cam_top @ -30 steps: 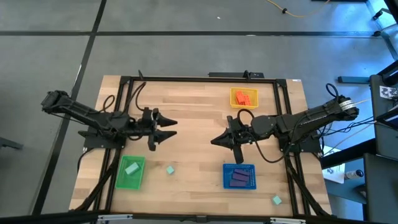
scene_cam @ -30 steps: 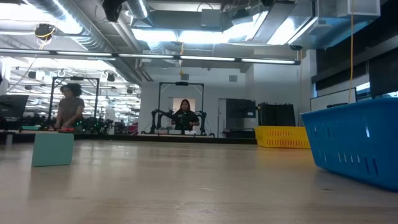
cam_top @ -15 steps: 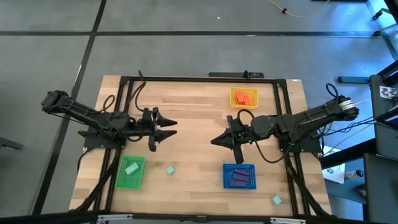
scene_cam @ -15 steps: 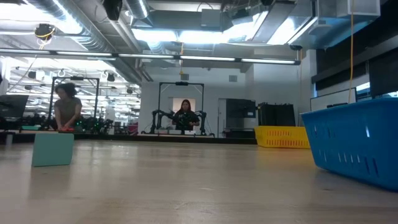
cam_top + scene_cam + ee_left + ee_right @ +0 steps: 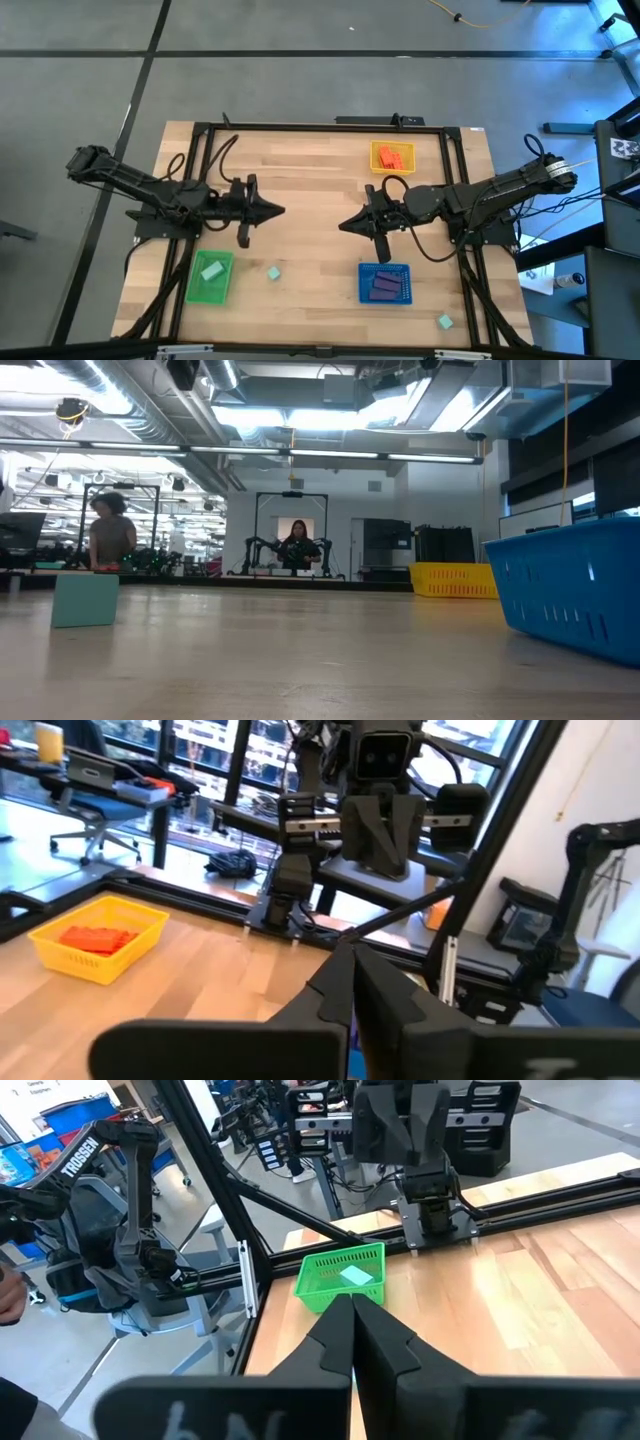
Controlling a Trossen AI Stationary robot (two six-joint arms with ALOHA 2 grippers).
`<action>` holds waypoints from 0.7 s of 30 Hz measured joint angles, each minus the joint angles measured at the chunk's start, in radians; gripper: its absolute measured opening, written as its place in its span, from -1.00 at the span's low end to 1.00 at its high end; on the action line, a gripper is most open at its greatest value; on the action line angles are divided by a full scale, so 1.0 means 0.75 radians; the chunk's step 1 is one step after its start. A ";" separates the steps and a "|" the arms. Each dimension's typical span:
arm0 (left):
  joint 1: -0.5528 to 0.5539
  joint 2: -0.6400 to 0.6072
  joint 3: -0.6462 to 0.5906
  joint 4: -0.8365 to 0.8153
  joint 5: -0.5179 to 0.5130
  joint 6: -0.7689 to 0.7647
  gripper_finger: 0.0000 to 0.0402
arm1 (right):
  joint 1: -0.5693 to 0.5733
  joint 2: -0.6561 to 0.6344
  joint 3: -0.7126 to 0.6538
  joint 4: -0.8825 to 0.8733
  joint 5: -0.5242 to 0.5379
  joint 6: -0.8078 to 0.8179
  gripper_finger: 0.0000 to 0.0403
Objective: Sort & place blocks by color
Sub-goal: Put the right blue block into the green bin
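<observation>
Both arms hover level over the middle of the table with nothing between their fingers. My left gripper point(image 5: 280, 211) is shut and points toward the right edge. My right gripper point(image 5: 343, 227) is shut and points toward the left edge. Orange-red blocks point(image 5: 392, 156) lie in the yellow tray point(image 5: 375, 157) at the far right. Purple blocks point(image 5: 386, 286) lie in the blue tray point(image 5: 362, 285). One mint block point(image 5: 211, 270) lies in the green tray point(image 5: 190, 280). Two loose mint blocks rest flat on the table, one point(image 5: 273, 272) right of the green tray and one point(image 5: 445, 321) at the near right corner.
A dark frame point(image 5: 320, 126) runs around the tabletop. The low view shows the loose mint block point(image 5: 85, 598), the blue tray's wall point(image 5: 570, 595) and the yellow tray point(image 5: 452, 579). People stand in the room beyond the table. Bare wood lies between the two grippers.
My left gripper has shut on nothing, its fingers going from spread wide to closed together, while the arm stayed in place. My right arm and the blocks have kept still.
</observation>
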 joint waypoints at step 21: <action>-0.001 0.000 0.000 -0.016 0.035 -0.005 -1.00 | -0.009 0.000 0.000 -0.003 0.001 0.152 -0.98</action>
